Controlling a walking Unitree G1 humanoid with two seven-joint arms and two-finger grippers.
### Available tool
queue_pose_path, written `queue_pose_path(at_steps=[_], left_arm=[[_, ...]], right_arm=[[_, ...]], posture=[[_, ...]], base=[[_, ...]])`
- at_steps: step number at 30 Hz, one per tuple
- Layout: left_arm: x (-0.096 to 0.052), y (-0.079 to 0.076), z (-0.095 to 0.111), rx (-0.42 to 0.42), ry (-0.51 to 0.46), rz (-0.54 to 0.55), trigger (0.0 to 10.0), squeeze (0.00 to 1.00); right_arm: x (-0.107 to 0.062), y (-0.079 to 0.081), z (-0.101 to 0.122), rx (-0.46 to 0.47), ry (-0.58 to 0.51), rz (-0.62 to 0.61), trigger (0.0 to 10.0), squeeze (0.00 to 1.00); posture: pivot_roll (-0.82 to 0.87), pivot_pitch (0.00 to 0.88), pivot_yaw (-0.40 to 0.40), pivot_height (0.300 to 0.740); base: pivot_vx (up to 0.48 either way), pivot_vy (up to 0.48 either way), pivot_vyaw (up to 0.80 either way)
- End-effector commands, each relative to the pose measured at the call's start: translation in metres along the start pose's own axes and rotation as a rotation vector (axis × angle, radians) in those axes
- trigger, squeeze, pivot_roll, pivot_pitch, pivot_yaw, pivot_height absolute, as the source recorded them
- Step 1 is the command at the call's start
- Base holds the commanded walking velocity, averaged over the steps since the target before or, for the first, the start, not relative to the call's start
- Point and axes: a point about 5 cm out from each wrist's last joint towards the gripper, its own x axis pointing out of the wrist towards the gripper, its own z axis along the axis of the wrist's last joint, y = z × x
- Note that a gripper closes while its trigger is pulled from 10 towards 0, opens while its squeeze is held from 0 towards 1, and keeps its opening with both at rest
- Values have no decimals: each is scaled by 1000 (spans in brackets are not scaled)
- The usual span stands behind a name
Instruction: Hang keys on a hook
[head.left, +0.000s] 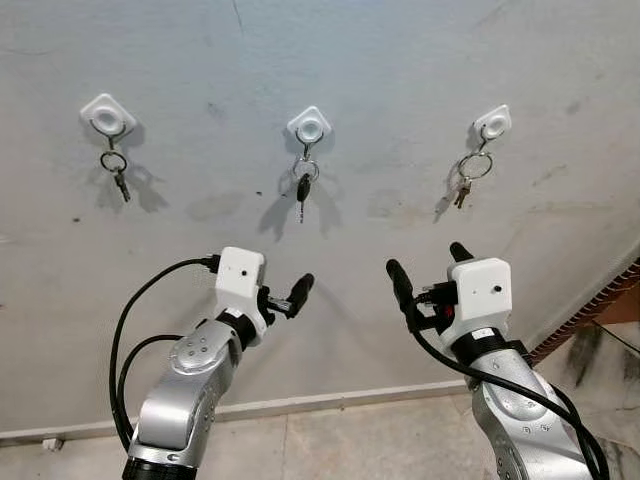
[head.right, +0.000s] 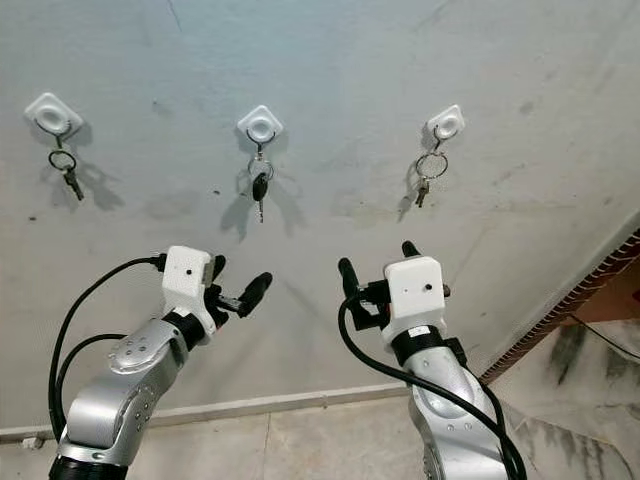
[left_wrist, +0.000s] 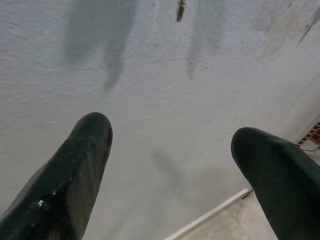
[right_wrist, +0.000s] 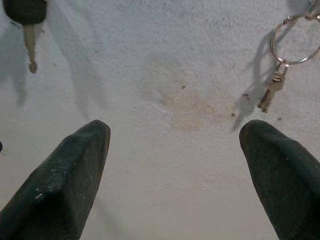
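Observation:
Three white hooks are fixed in a row on the grey wall, and each carries keys. The left hook (head.left: 107, 115) holds a small key ring (head.left: 117, 170). A black-headed key (head.left: 303, 187) hangs from the middle hook (head.left: 309, 125). On the right hook (head.left: 492, 122) hangs a larger ring with keys (head.left: 468, 175). My left gripper (head.left: 280, 290) is raised below the middle hook, open and empty. My right gripper (head.left: 430, 262) is open and empty too, held below and left of the right hook. The right wrist view shows the black-headed key (right_wrist: 27, 25) and the ringed keys (right_wrist: 285, 65) on the wall beyond its fingers.
A white baseboard (head.left: 300, 405) runs along the foot of the wall above a pale tiled floor (head.left: 350, 445). A reddish brick edge (head.left: 590, 310) rises at the far right. Black cables (head.left: 125, 340) loop off both arms.

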Motion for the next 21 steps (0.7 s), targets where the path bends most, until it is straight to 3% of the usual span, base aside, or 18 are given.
queue_pose_path(at_steps=[1, 21], left_arm=[[0, -4, 1, -3, -8, -23, 10000, 0], [2, -6, -2, -29, 10, -20, 10000, 0]], right_arm=[[1, -4, -1, -9, 13, -10, 10000, 0], [-1, -3, -3, -3, 30, -10, 10000, 0]], posture=[[68, 0, -88, 740], [58, 0, -98, 740]], base=[[0, 0, -775], [0, 0, -776]])
